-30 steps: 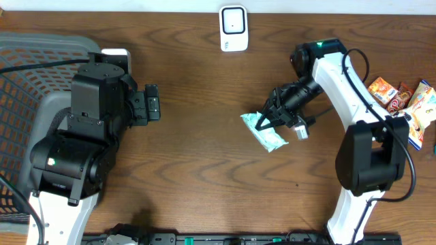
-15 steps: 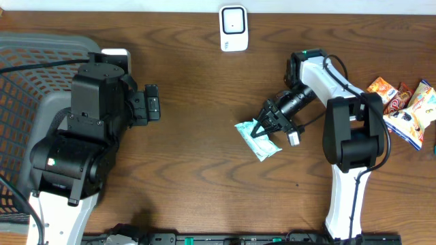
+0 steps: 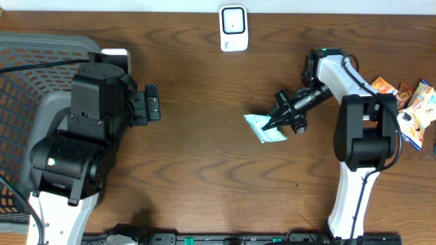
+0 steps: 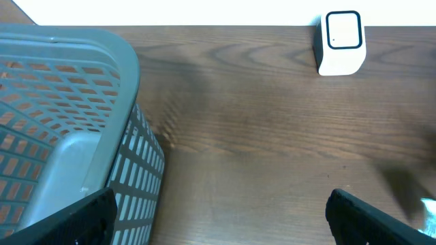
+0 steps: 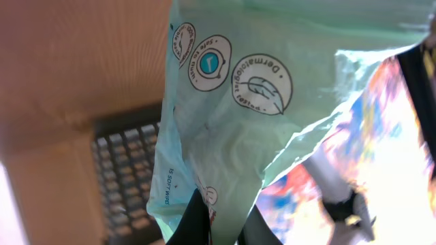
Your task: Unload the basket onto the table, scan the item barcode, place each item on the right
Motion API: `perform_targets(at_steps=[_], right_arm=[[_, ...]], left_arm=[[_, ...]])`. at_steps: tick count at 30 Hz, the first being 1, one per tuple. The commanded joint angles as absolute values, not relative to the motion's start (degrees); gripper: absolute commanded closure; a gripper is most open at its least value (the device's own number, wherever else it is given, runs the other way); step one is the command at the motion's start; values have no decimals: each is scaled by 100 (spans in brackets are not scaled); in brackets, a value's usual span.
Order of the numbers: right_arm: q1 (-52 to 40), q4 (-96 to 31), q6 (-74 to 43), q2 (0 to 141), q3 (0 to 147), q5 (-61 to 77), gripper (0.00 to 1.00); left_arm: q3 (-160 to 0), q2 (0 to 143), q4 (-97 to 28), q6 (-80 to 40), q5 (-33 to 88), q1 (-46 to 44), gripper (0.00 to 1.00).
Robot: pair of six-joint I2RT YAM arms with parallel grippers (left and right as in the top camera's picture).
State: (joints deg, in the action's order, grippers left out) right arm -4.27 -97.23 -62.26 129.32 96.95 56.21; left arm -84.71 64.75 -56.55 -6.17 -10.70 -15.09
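1. Overhead, the right tool [image 3: 270, 124] is clenched on one edge of the pale green packet [image 3: 266, 129]. The packet is over the middle-right of the brown wooden surface [image 3: 204, 170], well apart from the white scanner [image 3: 233, 28] at the far edge. This view cannot tell whether the packet is lifted or resting.
2. The overhead view shows the colourful snack packets [image 3: 411, 103] lying at the right edge, beside the right arm.
3. The overhead view also shows the left tool [image 3: 151, 103] beside the grey mesh basket [image 3: 41, 51], grasping nothing.
4. The left wrist view alone shows that tool's dark fingers [image 4: 68, 221] spread wide at the bottom corners. Between them are the basket wall and the scanner face, which carries a dark rounded-square outline.
5. The right wrist view alone shows the print on the packet:
   - a round emblem with a feather, ringed by lettering that begins "Dermatolog";
   - a second round seal, too small to read;
   - "SOFT WIPE" running along one edge.
6. No barcode is visible in any view.
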Motion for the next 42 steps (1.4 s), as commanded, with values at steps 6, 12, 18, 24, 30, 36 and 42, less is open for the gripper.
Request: perform_targets(at_steps=[6,12,18,24,30,36,42], right_arm=[[-600,-9544,-3426,11699,9692,5686,99],[-611,-7094,-3138,11587,9692,5638,99],[-683,-4639,-4257,11601,9692,4355,99],[-930,-2794,-4713,11640,9692,4185,99],[-1249,-1446,-5159,11734,9692,3736,99],[-1538,-930,-5227,11780,9692,2904,99],[-1619,-454,-5371,12108,9738,2598,99]], left_arm=[[-8471,6473,-5655,-611,-1120,-1479,2],[-8471,6473,-5655,-609,-1120,-1479,2],[-8471,6473,-5655,-611,-1120,-1481,2],[-8471,6473,-5655,-609,-1120,-1481,2],[-8468,6473,-5655,-609,-1120,-1481,2],[-8471,6473,-5655,-609,-1120,-1479,2],[-8471,6473,-5655,-609,-1120,-1481,2]])
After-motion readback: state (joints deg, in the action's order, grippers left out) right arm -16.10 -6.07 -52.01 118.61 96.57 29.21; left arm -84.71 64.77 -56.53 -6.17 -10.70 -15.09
